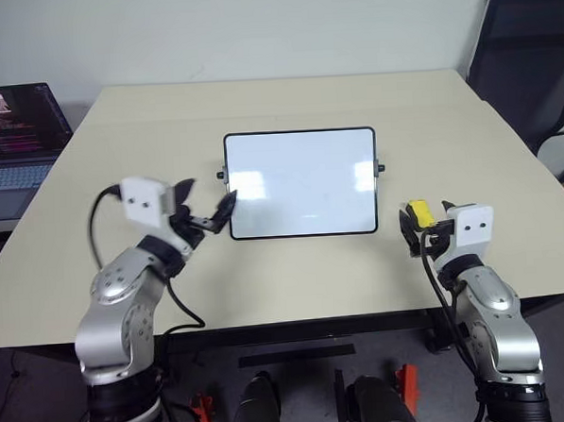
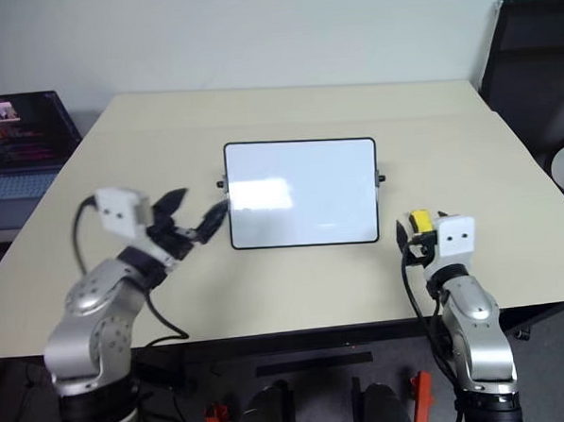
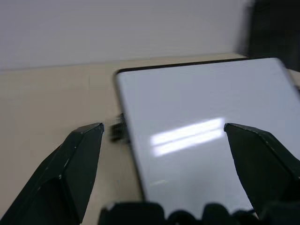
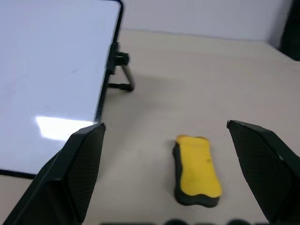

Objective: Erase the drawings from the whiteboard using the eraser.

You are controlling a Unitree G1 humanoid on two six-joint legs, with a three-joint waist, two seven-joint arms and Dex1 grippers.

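Observation:
The whiteboard (image 1: 301, 183) stands propped up in the middle of the table, glossy white with a thin black frame; glare streaks cross it and the drawings are too faint to make out. The yellow eraser (image 1: 418, 212) rests on the table just right of the board's near right corner. My right gripper (image 4: 165, 124) hovers open just short of the eraser (image 4: 197, 171), which lies free between the lines of its fingers, untouched. My left gripper (image 1: 212, 191) is raised at the board's left edge, open and empty, pointing across the board (image 3: 201, 136).
A laptop (image 1: 13, 140) with a lit screen stands on a lower desk at far left. A black chair (image 1: 529, 56) stands behind the table's right corner. Small black knobs (image 1: 381, 168) stick out from the board's short sides. Bare tabletop (image 1: 295, 286) surrounds the board.

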